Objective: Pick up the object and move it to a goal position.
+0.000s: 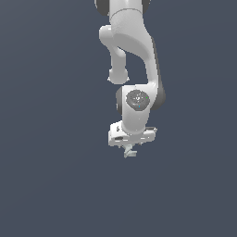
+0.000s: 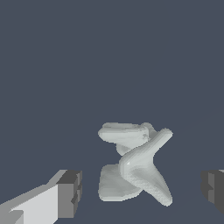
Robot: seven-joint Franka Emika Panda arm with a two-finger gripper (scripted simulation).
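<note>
The exterior view stands well back and faces the arm head-on, with the arm hanging down the centre of the frame and the end effector just below mid-frame against a plain dark ground. The wrist view looks from close behind the end effector along its fingers, which frame the lower corners. Both views share the object, tiny in the exterior view and large in the lower centre of the wrist view.

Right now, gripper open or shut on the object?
Open. In the wrist view both fingertips stand apart on either side of the object, with dark gaps between, touching neither. The gripper straddles it, not yet clamped.
</note>
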